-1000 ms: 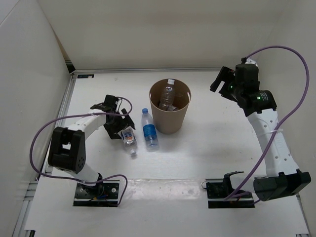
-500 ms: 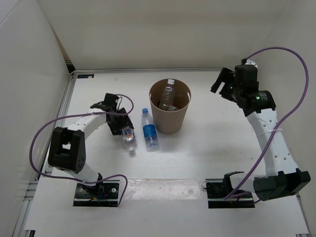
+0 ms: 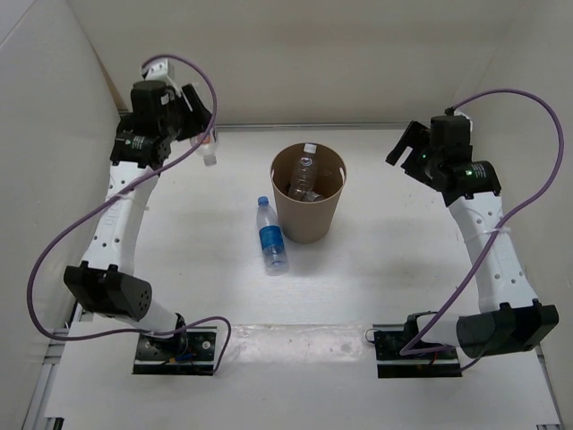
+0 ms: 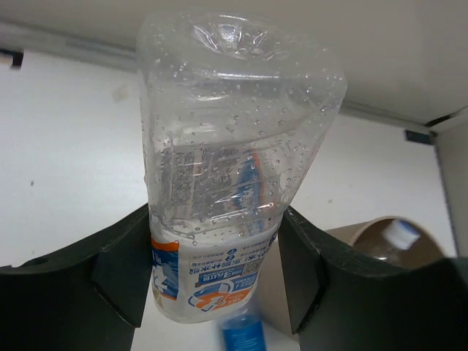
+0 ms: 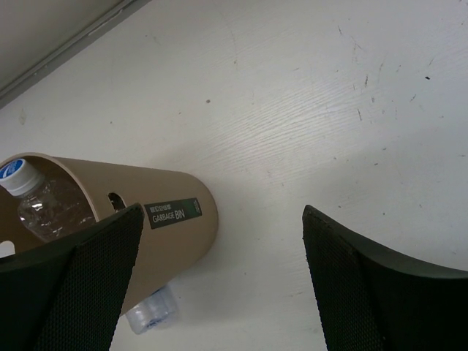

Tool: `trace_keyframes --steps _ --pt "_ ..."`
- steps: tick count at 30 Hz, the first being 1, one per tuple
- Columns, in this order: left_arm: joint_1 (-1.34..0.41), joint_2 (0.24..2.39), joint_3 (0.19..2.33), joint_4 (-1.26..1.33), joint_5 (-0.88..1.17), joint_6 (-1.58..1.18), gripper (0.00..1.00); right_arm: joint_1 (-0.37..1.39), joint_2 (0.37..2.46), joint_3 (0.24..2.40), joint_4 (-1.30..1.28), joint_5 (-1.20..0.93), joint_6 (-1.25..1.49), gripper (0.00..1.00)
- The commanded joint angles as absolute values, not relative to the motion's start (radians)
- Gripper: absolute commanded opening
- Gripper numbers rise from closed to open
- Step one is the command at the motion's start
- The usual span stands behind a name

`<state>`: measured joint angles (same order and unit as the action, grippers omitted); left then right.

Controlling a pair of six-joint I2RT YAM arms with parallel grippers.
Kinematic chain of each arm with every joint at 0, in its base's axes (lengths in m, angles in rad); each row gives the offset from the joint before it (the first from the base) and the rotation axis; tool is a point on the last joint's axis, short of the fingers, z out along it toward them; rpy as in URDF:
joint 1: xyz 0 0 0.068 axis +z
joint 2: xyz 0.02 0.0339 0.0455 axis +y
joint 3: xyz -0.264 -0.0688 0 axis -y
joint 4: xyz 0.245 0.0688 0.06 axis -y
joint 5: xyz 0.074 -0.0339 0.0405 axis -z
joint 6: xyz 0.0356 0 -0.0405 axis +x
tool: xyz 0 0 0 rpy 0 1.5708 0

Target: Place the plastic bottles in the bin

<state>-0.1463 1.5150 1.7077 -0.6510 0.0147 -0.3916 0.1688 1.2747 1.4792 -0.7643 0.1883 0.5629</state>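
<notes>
My left gripper is raised high over the far left of the table, shut on a clear bottle with a white-and-blue label. That bottle sits crosswise between the black fingers. The tan bin stands mid-table with clear bottles inside it. A blue-labelled bottle lies on the table just left of the bin. My right gripper hovers open and empty to the right of the bin, where a capped bottle shows inside.
White walls close in the table on the left, back and right. Purple cables loop off both arms. Both arm bases are bolted at the near edge.
My left gripper shut on the white-and-blue-labelled bottle on the table, then lifted it up and away to the far left. The right arm has barely shifted.
</notes>
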Motion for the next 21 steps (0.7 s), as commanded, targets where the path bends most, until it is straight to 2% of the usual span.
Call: trace_keyframes --steps 1,8,16,21 --pt "-0.163 1.542 1.892 -0.611 0.075 -0.376 0.53 0.150 1.278 1.505 -0.765 0.155 0.595 0.90" --pt "-0.314 1.640 2.055 -0.523 0.201 -0.281 0.59 0.103 1.275 1.497 -0.768 0.112 0.621 0.90" --pt "-0.494 1.657 1.968 -0.486 0.219 -0.308 0.59 0.072 1.266 1.482 -0.776 0.077 0.633 0.90" --pt "-0.532 1.670 1.902 -0.450 0.238 -0.351 0.60 0.067 1.262 1.477 -0.778 0.066 0.637 0.90"
